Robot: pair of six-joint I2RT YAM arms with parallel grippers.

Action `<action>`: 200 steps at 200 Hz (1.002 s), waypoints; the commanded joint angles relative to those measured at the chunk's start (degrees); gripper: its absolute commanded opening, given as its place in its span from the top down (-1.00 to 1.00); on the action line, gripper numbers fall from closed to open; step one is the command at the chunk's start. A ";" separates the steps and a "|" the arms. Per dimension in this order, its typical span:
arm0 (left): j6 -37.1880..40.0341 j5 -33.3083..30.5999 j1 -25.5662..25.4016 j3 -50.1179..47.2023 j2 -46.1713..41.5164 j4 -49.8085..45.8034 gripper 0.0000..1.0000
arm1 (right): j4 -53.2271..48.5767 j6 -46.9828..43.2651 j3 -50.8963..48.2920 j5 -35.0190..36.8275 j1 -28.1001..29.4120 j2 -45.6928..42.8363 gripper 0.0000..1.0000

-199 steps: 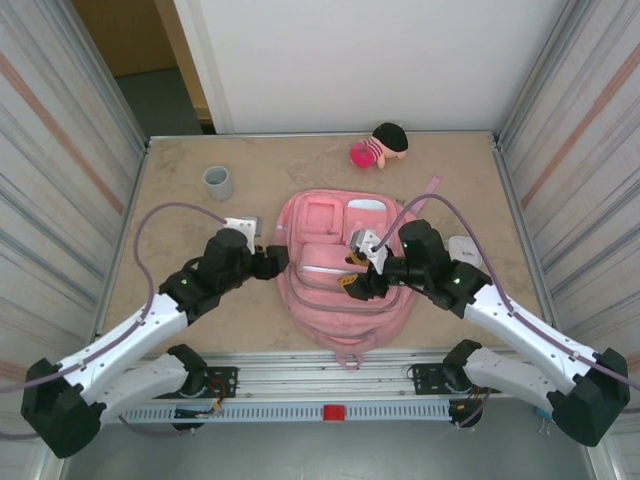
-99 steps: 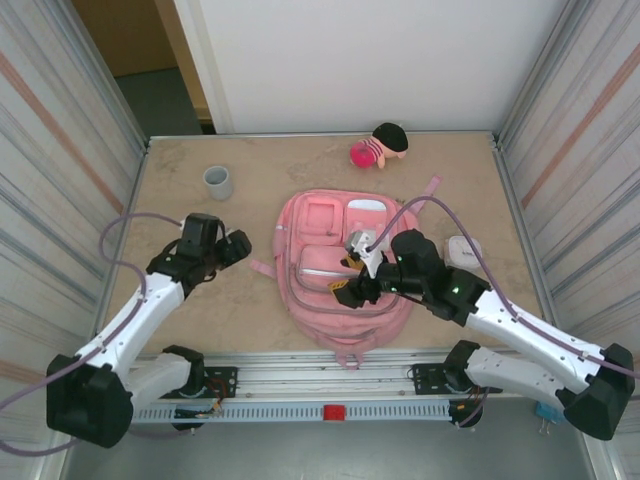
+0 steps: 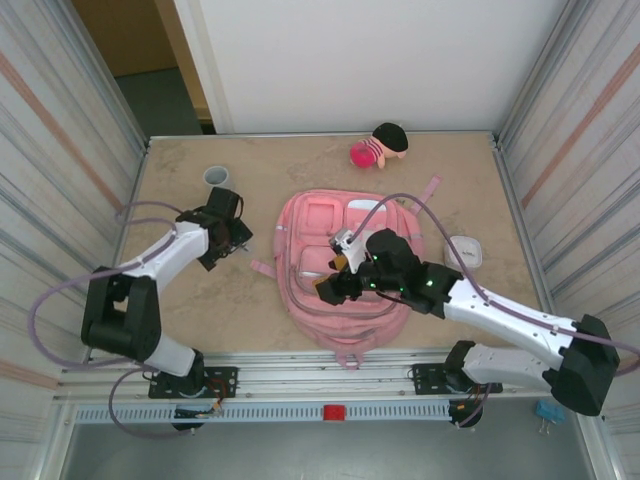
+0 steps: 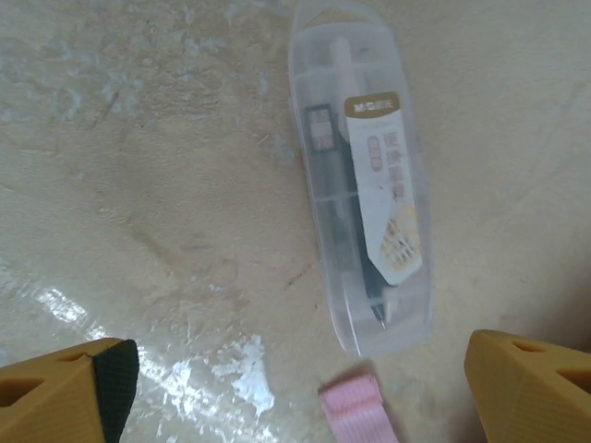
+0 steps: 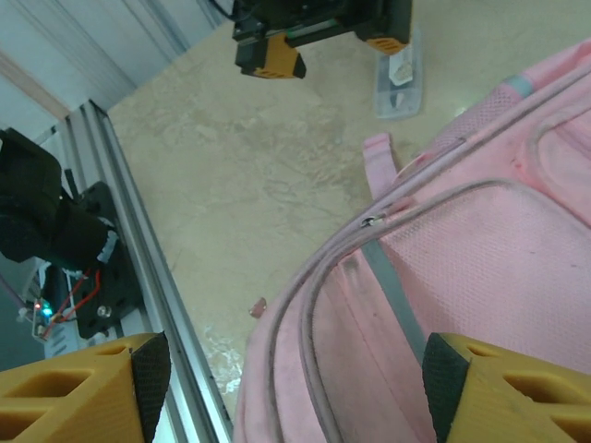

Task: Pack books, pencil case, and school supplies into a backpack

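- Top view: backpack (image 3: 312, 222), pink, flat at the middle of the bench (image 3: 180, 310), pockets facing up, one strap trailing toward the far right.
- Top view: left gripper (image 3: 232, 236) over the bench just left of the backpack, near a grey cup (image 3: 217, 177). Right gripper (image 3: 328, 290) low over the backpack's near-left part.
- Top view: plush doll (image 3: 378, 146) at the far edge, well apart from the backpack. Small white case (image 3: 465, 250) on the bench just right of it.
- Left wrist view: fingers (image 4: 55, 392) spread wide, nothing between them. Underneath, a clear plastic case (image 4: 369, 175) flat on the bench, holding what looks like a dark pen-like tool and a printed card, blurred. Pink strap end (image 4: 355, 415) just beside the case's near end.
- Right wrist view: fingers (image 5: 83, 388) wide apart and empty above the backpack's zipped edge, zip pull (image 5: 371, 221) on the seam. Beyond, the clear plastic case on the bench with the left gripper above it. Metal rail (image 5: 138, 231) along the bench edge.
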 commanded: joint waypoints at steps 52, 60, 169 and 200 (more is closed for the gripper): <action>-2.06 2.76 2.19 8.68 10.97 0.12 -0.78 | 3.63 0.59 3.33 -0.25 2.19 3.74 -0.47; -2.06 3.05 2.18 10.00 12.26 -0.54 -0.74 | 3.85 0.51 3.34 -0.38 2.21 3.96 -0.47; -4.70 3.59 1.91 11.14 16.43 -0.87 -0.10 | 4.33 0.16 2.60 -0.80 2.27 4.75 -0.47; -5.32 4.63 1.84 8.01 11.00 -0.74 0.04 | 6.34 0.44 1.52 -0.44 2.27 4.32 -0.46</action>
